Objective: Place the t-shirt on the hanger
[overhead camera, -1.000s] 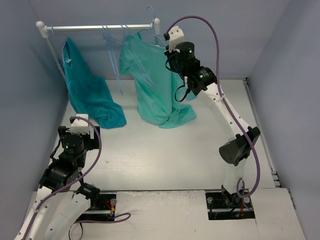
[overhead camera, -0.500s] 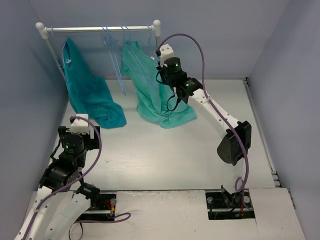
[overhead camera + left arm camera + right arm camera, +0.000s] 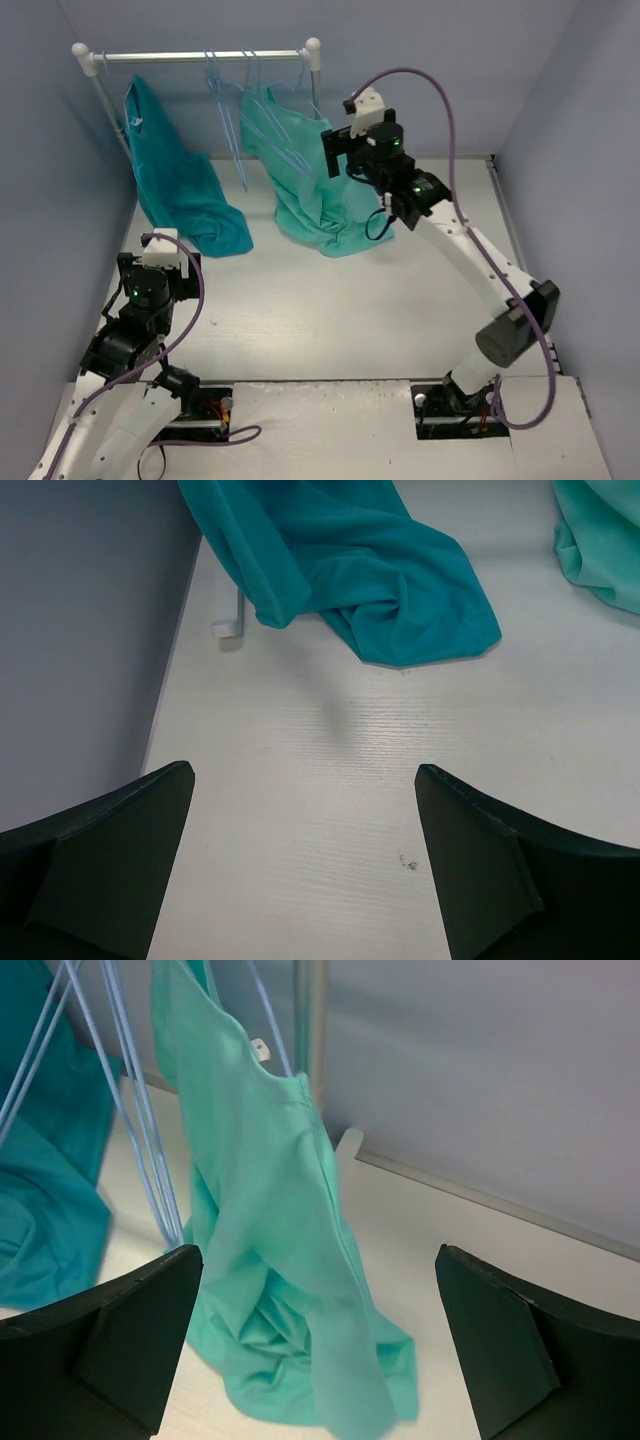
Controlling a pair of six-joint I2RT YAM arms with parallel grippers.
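Two-arm set, left arm [image 3: 125, 345] and right arm [image 3: 465, 250]: white link shells, black joint housings with green indicator lights [image 3: 393, 141], white wrist camera blocks [image 3: 368, 103], looping purple cables [image 3: 446, 115], and matte black wedge-shaped fingers [image 3: 110, 860] on left gripper [image 3: 302, 771] and right gripper [image 3: 318, 1252].

Mint-green cloth t-shirt [image 3: 270, 1190] hangs below thin pale-blue wire hanger [image 3: 268, 1005], small white tag [image 3: 260, 1048] at neck, hem heaped on white table [image 3: 480, 1230]. Right gripper [image 3: 318, 1290] fingers spread wide, empty.
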